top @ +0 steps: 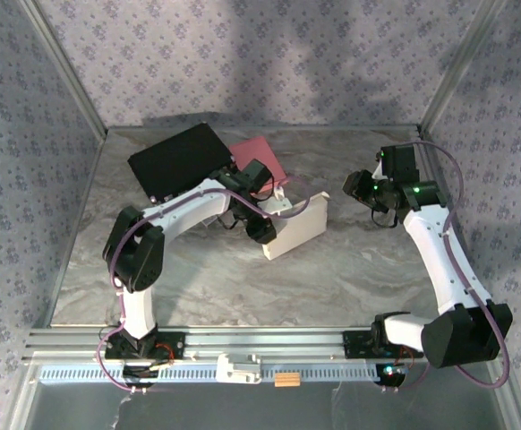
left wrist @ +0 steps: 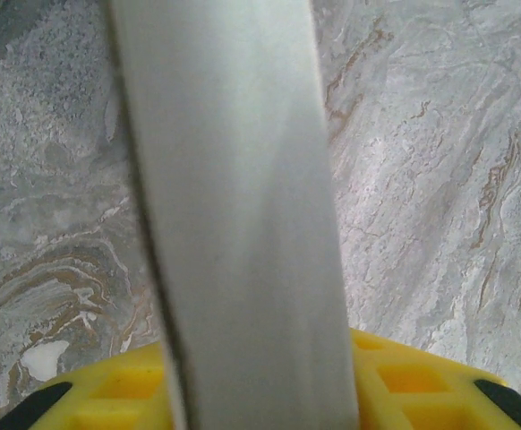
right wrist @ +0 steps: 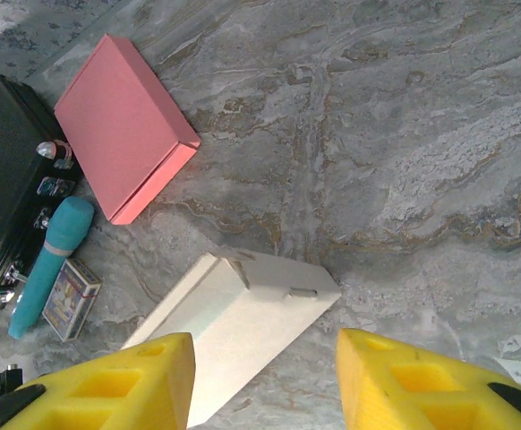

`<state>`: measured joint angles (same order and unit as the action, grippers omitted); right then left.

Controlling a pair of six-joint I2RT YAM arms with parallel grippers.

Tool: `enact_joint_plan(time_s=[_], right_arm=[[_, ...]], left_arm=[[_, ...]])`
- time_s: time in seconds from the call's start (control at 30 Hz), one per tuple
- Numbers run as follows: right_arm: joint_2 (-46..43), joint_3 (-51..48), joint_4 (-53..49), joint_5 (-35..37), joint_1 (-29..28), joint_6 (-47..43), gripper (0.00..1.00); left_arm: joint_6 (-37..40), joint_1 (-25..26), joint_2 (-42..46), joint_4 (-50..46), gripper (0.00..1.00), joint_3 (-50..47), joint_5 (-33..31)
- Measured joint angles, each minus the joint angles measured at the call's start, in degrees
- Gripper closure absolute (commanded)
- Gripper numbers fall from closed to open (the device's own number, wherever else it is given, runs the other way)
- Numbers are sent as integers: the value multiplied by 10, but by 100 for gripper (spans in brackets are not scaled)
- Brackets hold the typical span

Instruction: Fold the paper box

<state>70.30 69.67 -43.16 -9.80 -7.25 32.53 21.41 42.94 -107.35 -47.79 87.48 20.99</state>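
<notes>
The white paper box [top: 298, 229] lies partly folded at mid-table, one flap raised toward the right. My left gripper [top: 261, 229] is at its left end. In the left wrist view a pale panel of the box [left wrist: 234, 206] runs up between my yellow fingers [left wrist: 108, 394] and hides the gap, so the grip is unclear. My right gripper [top: 361, 189] hovers to the right of the box, apart from it. Its yellow fingers [right wrist: 108, 385] stand open, with the box [right wrist: 243, 327] far below them on the table.
A pink flat box [top: 262, 157] [right wrist: 122, 125] and a black case [top: 178, 159] [right wrist: 1, 179] lie at the back left. Beside the case are a teal cylinder [right wrist: 50, 264] and a small card pack [right wrist: 71, 298]. Patterned walls close in the table [top: 243, 287].
</notes>
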Motion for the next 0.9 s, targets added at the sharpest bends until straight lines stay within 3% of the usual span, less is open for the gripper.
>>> enact_joint_plan(time_s=[0.3,0.47,0.7,0.8,0.9], right_arm=[[2,-7,5,-13,-1,-3,54],[-40,-72,23,-14,-36,-29,55],[-137,-184,97,1,-128,-124,67],[-131,-189,109,-2,-142,-172,69],[-100,-175,98,-5,-146,-218,64]], left_arm=[[37,14,10,-5,62,-5,-21],[72,26,51,-19,61,-51,-50],[116,24,143,-41,59,-144,-96],[127,24,171,-41,58,-173,-104],[129,24,177,-41,53,-183,-108]])
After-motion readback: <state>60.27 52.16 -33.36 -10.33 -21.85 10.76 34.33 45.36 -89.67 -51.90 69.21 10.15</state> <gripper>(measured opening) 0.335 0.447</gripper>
